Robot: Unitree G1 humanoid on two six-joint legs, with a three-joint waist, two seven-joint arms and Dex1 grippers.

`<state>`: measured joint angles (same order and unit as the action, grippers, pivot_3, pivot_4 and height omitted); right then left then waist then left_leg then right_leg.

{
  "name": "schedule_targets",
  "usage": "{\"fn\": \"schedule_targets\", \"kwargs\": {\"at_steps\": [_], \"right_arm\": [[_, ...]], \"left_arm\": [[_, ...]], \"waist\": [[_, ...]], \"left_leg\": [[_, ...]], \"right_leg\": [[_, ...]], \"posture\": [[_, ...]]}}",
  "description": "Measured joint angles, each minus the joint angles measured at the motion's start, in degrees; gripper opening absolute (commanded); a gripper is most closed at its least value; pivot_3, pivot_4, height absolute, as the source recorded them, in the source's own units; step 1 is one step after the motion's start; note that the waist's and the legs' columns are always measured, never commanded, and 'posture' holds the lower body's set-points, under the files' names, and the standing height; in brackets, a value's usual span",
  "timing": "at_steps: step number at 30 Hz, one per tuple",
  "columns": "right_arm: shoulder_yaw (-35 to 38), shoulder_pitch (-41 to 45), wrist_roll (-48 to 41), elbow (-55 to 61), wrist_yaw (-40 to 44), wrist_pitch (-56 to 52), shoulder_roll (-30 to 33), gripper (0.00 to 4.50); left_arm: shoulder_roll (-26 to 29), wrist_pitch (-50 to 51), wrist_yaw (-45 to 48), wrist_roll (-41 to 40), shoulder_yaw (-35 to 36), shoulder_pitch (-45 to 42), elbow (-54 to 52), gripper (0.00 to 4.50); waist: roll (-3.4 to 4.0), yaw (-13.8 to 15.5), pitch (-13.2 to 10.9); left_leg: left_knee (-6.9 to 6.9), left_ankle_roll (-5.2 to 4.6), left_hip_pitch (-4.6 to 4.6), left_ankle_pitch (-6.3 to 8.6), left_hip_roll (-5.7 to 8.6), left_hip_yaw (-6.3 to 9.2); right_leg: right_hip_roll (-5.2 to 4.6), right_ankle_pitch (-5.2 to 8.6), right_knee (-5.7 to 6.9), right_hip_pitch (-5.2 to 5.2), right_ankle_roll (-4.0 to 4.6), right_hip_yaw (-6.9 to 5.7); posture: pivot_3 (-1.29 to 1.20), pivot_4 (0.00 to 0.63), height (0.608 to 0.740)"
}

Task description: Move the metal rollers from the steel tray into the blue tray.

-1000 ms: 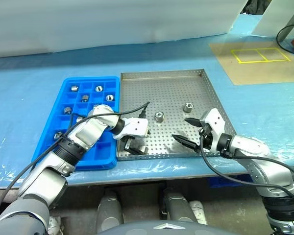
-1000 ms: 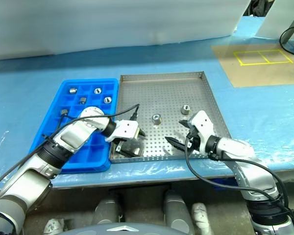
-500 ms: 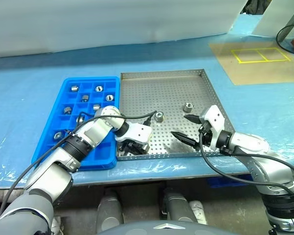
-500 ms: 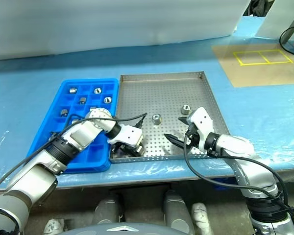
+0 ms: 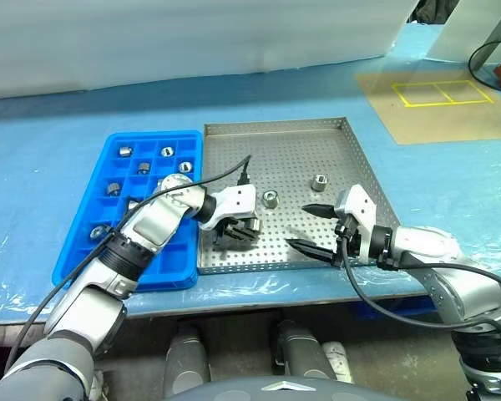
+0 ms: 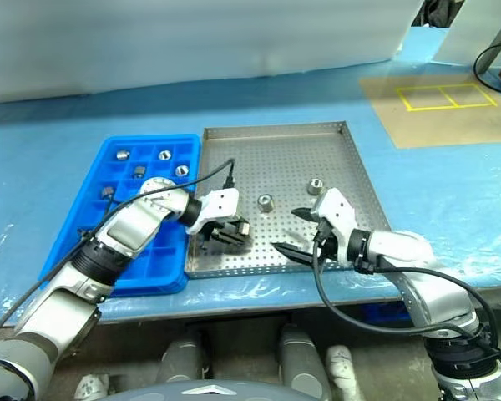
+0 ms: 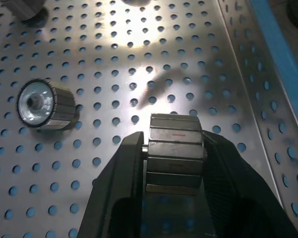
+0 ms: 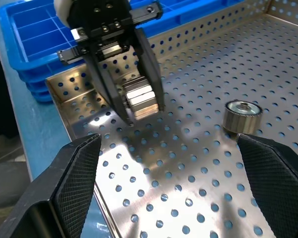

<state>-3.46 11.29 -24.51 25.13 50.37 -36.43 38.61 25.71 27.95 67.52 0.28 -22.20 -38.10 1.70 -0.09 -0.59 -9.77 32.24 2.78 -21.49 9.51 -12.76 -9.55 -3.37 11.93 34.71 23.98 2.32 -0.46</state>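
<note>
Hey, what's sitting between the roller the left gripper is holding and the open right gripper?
In the right wrist view, a loose roller on the perforated floor of the steel tray lies between the held roller in the left gripper and the right gripper.

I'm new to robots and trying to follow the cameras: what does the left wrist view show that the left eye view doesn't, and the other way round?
Left wrist view alone: the flat facets on the roller clamped in the left hand.

Left eye view alone: the blue tray holding rollers, and the right hand open over the steel tray.

Both: the perforated tray floor and a loose roller.
</note>
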Motion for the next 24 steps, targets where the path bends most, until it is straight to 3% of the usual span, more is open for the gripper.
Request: {"fn": "schedule_targets", "kwargs": {"at_steps": [6, 12, 16, 24], "right_arm": [[-3.3, 4.2, 1.7, -5.9, 2.5, 2.9, -0.8, 4.50], [-6.9, 8.7, 3.0, -12.3, 6.3, 6.2, -2.7, 4.50], [-8.9, 12.7, 4.3, -17.9, 9.2, 9.2, -4.4, 4.50], [-12.4, 18.7, 6.7, -27.0, 13.8, 14.1, -9.6, 4.50]], "left_arm": [[-2.0, 12.8, -11.8, -2.1, 8.0, 3.0, -9.7, 1.30], [-9.0, 22.7, -28.1, -3.0, 17.7, 8.8, -22.2, 1.30], [-13.7, 26.0, -39.1, -2.0, 22.2, 15.6, -30.9, 1.30], [-16.4, 29.9, -49.7, -1.3, 26.0, 28.0, -43.9, 1.30]], "waist": [[-0.01, 1.1, 0.0], [-0.02, 2.3, 0.0], [-0.05, 3.3, 0.0], [-0.10, 6.3, -0.1]], "left_leg": [[-0.01, -0.02, -0.10, 0.01, 0.01, 0.01], [-0.01, -0.03, -0.26, 0.01, -0.03, 0.05], [0.00, -0.04, -0.31, 0.01, -0.06, 0.11], [0.01, -0.04, -0.55, 0.01, -0.07, 0.31]], "right_leg": [[-0.02, 0.00, -0.06, 0.04, 0.00, -0.02], [-0.03, 0.01, -0.06, 0.14, 0.02, -0.14], [-0.03, 0.01, -0.06, 0.16, 0.03, -0.24], [-0.08, 0.05, -0.11, 0.25, 0.08, -0.51]], "posture": [[-0.09, 0.150, 0.740], [0.04, 0.150, 0.740], [0.13, 0.150, 0.740], [0.28, 0.150, 0.740]]}}
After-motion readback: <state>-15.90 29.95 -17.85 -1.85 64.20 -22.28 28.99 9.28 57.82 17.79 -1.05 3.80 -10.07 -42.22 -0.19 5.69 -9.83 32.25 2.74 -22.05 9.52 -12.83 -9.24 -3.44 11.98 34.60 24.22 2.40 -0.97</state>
